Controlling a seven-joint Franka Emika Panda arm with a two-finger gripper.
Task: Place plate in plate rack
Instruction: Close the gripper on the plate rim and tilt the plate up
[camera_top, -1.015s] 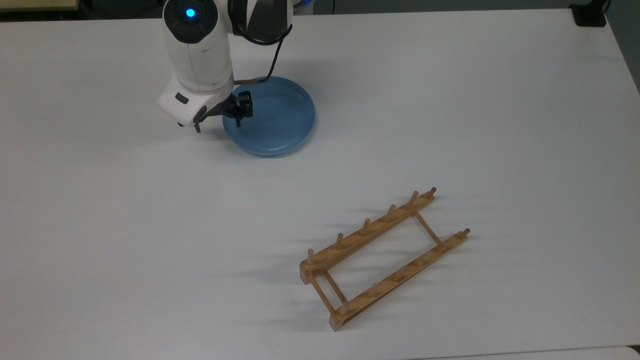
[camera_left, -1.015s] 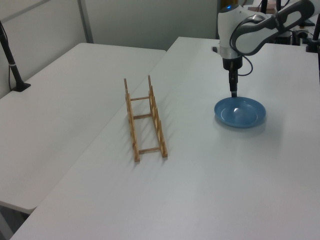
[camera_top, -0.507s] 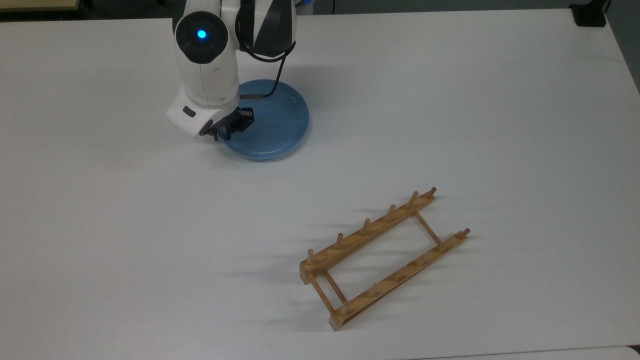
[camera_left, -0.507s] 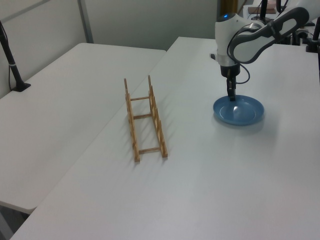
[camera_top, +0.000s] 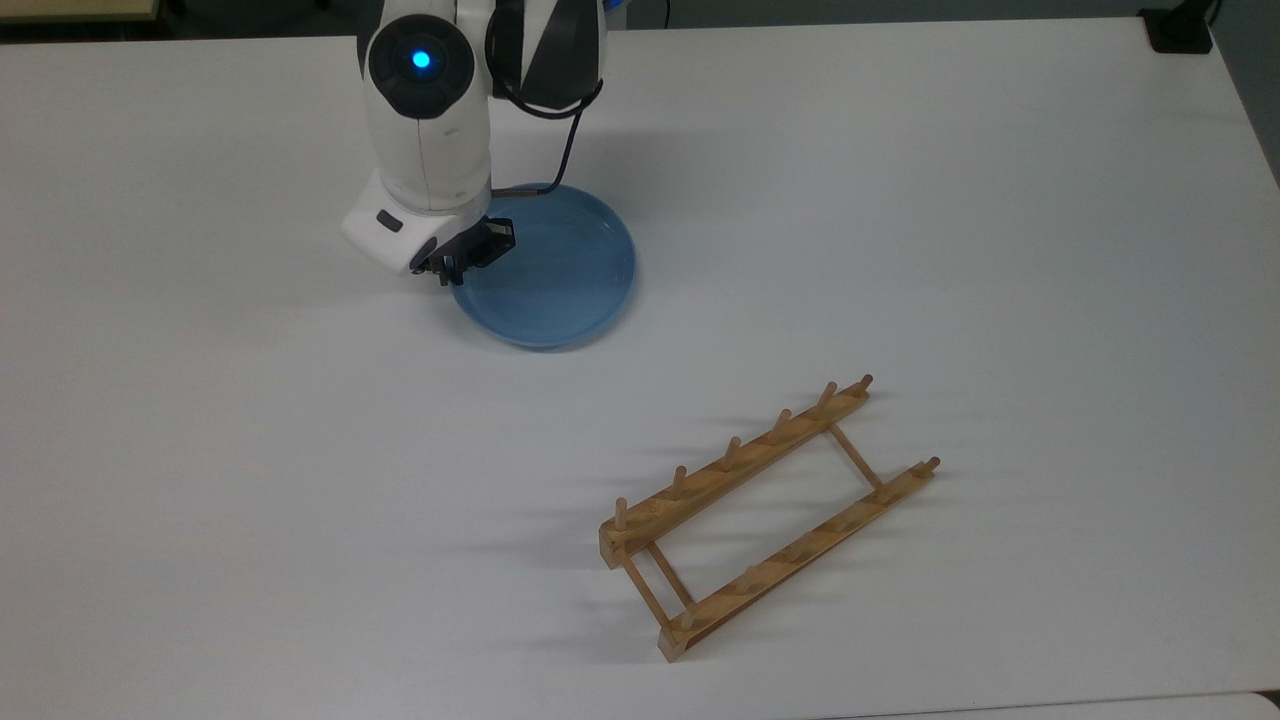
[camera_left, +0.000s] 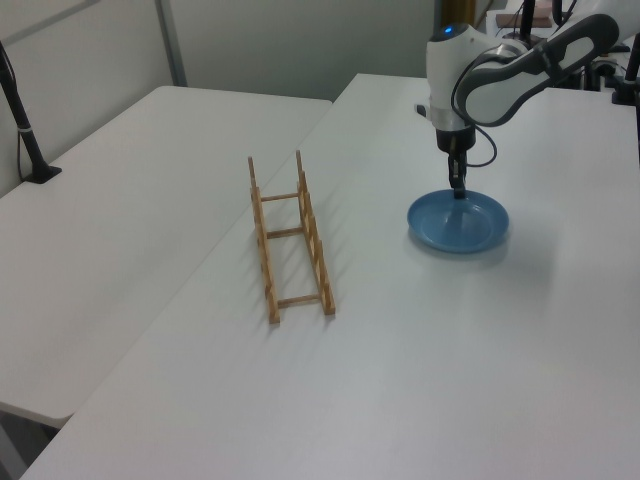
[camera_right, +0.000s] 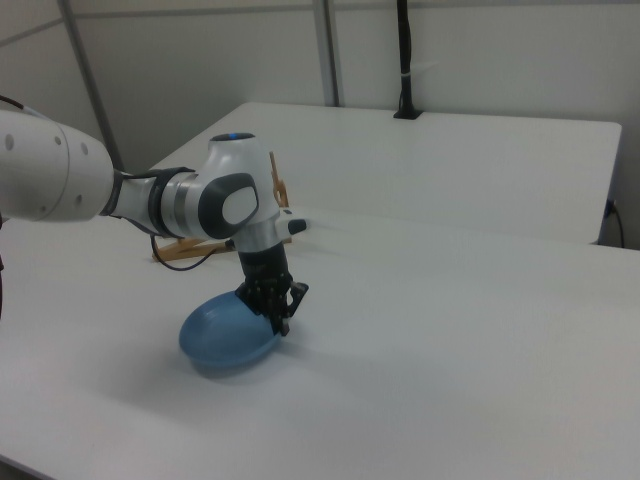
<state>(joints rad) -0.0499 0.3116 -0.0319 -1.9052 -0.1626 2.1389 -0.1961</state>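
The claw (camera_top: 462, 262) is pinching the rim of the light-blue plate (camera_top: 548, 268) at the top view's left edge of it, fingers closed on that rim. In the right view the plate is tilting, its gripped side raised off the white surface (camera_top: 900, 200). The wooden plate rack (camera_top: 765, 515) is sitting well apart, its long rails running diagonally toward the top view's upper right, pegs pointing up.
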